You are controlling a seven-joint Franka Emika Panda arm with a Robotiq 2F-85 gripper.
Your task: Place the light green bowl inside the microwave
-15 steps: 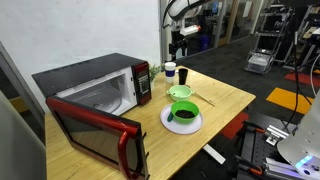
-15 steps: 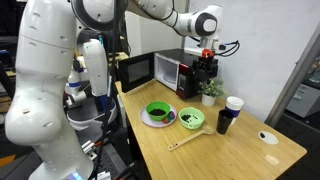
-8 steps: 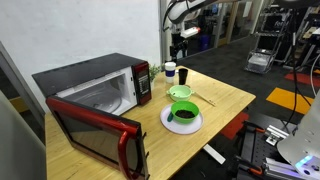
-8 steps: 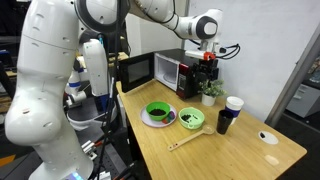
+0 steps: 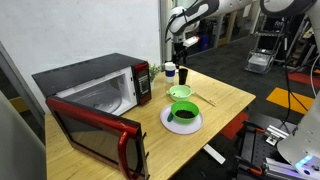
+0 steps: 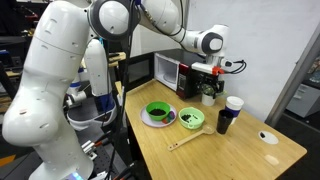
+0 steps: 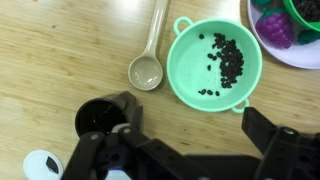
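- Light-wood desk (image 5: 228, 98) in an open workshop carries everything; dark floor and equipment lie beyond it.
- Boxy black-topped microwave with red trim (image 5: 90, 85) sits at one end of the desk. Its door (image 5: 95, 135) stands wide open, and the white cavity looks bare, so I judge it ready to take a load.
- Small round pale lime-green plastic bowl (image 7: 217, 62) rests upright on the desk, well apart from the microwave. It holds a scatter of dark specks, so it should be carried level.
- The hand (image 7: 187, 115) hangs above the bowl with its jaws spread wide, gripping nothing. In the wrist view the bowl's near rim lies between the two fingers, which suggests the hand is lining up for a rim grasp.
- Clearance beside the bowl is tight:
  - a wooden spoon (image 7: 152, 55) lies just beside it;
  - a white plate (image 5: 168, 122) carrying the darker green bowl (image 5: 182, 112) lies just beside it on the opposite side;
  - a black cup (image 7: 98, 117) stands near, under one finger.
- The desk is open between the bowl and the microwave mouth. The swung-out door edge is the main obstacle on that route.
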